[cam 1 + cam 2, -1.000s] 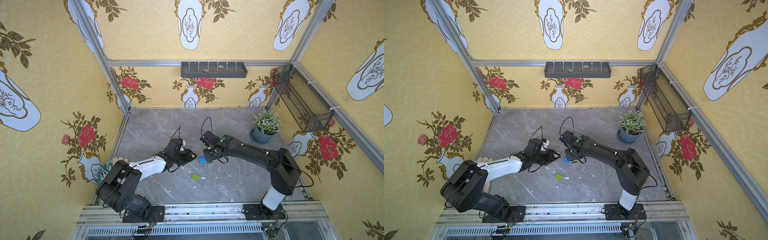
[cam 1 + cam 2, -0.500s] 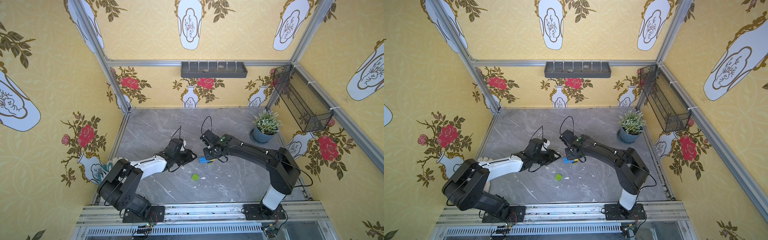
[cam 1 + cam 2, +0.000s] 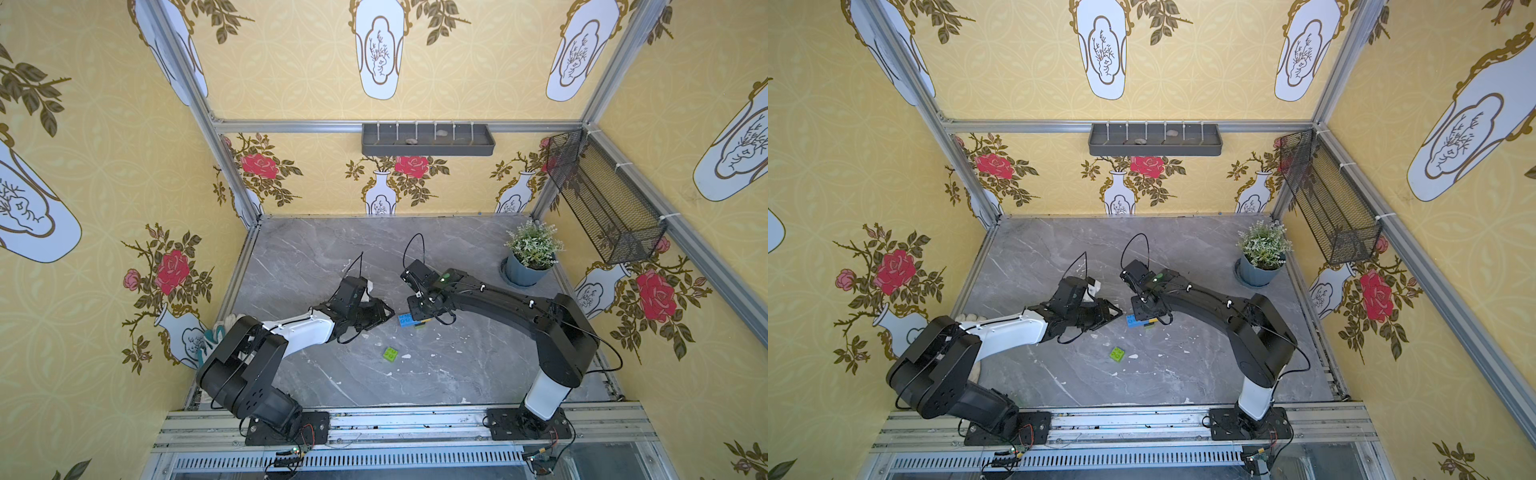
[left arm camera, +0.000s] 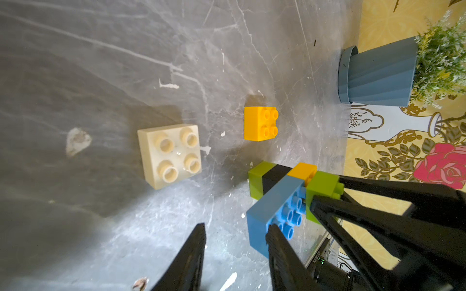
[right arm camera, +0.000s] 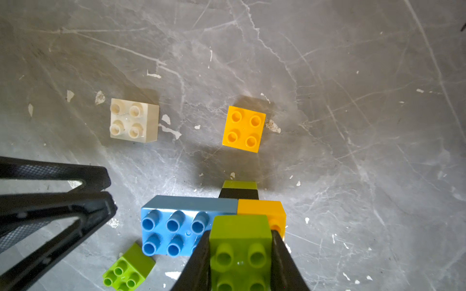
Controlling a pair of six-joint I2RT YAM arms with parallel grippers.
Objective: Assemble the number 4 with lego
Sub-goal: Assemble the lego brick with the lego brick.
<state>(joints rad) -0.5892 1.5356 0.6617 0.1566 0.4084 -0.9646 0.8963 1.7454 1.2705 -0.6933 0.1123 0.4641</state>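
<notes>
In both top views the number 4 [image 3: 409, 321] [image 3: 1136, 321] is a small joined cluster in mid-table: a long blue brick [image 5: 176, 226] with yellow and lime green bricks attached. My right gripper [image 5: 240, 236] is shut on the cluster's top green brick [image 5: 240, 241], a finger on each side. My left gripper [image 4: 234, 229] stands open and empty just left of the blue brick [image 4: 274, 214], one finger close beside it. Other lego lies loose: a white brick [image 5: 133, 121] [image 4: 171, 153], a yellow brick [image 5: 244, 129] [image 4: 259, 123] and a green brick [image 3: 390, 354] [image 5: 128, 269].
A potted plant [image 3: 530, 257] [image 4: 378, 75] stands at the back right of the grey marble table. A black wire basket [image 3: 602, 203] hangs on the right wall. A grey shelf tray [image 3: 428, 139] is fixed on the back wall. White flecks dot the tabletop.
</notes>
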